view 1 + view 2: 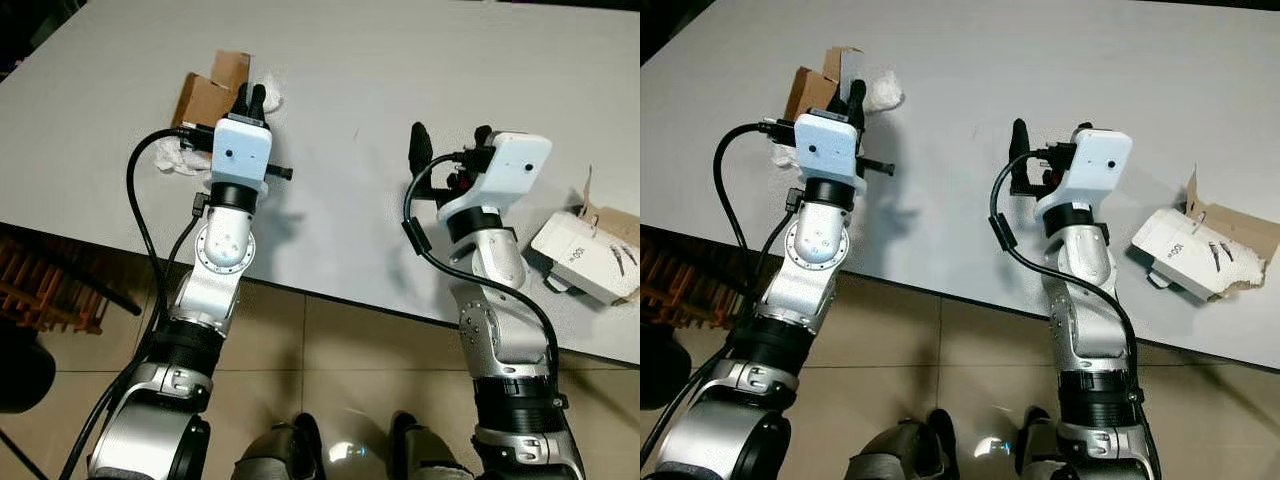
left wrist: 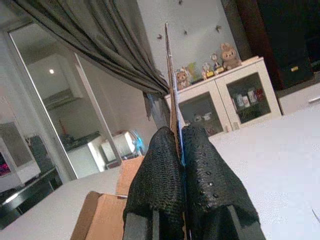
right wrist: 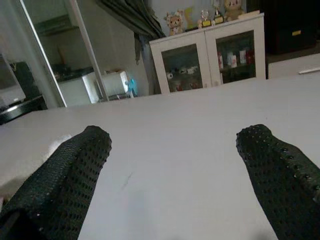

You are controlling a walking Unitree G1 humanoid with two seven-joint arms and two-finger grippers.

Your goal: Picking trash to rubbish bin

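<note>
Left gripper pinching a cardboard flap, first piece of trash in hand.

The left gripper (image 1: 250,98) has its two fingers pressed together on a thin flap of the brown cardboard box (image 1: 205,92), which sits at the far left of the white table (image 1: 400,60) beside crumpled white tissue (image 1: 183,158). The right gripper (image 1: 450,140) hovers over bare table, fingers spread wide and holding nothing. The grasp step looks done; next comes lifting the box clear and carrying it to a bin (none is in sight). Counted: one brown box, one torn white carton (image 1: 590,252) near the right edge, and at least two tissue wads.
</note>
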